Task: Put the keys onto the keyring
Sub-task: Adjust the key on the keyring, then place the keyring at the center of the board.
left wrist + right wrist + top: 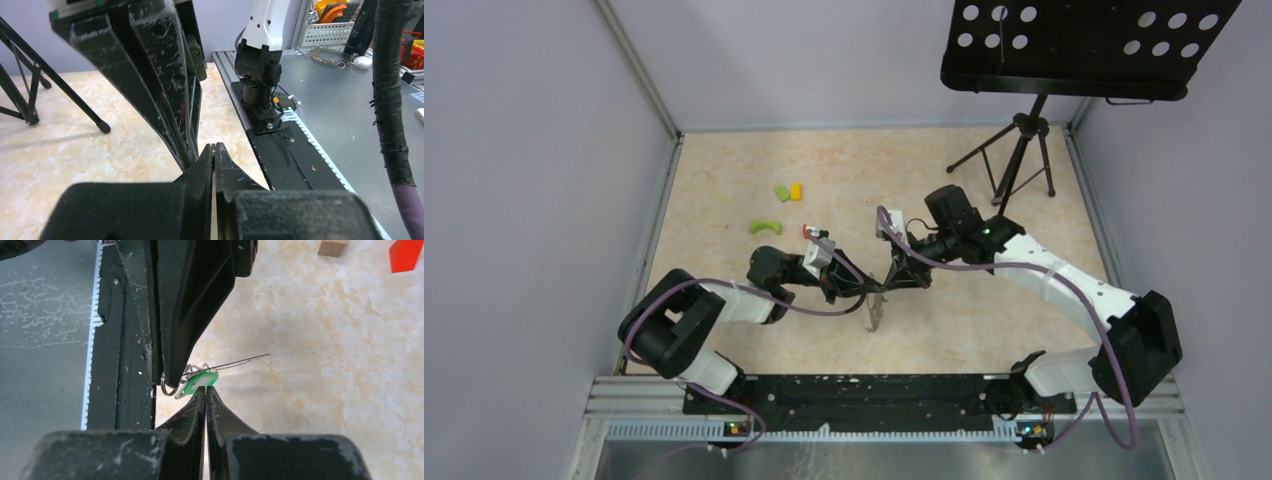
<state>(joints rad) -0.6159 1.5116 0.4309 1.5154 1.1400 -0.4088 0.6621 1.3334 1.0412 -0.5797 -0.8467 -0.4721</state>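
Both grippers meet above the middle of the table. My left gripper (864, 290) (214, 146) is shut, with the thin metal edge of the keyring nipped between its tips. In the right wrist view the keyring (240, 361) runs as a thin wire loop to the right from the left gripper's fingers (185, 315). A small silver ring (169, 386) and a key with a green tag (200, 380) hang there. My right gripper (892, 282) (205, 388) is shut, its tips touching the tag's edge; nothing shows between them. The keys (876, 312) dangle below the meeting point.
Green (781, 192) and yellow (795, 190) blocks and a curved green piece (765, 227) lie at the back left. A black stand on a tripod (1019, 150) occupies the back right. Tan (332, 247) and red (406, 255) blocks lie beyond the left gripper.
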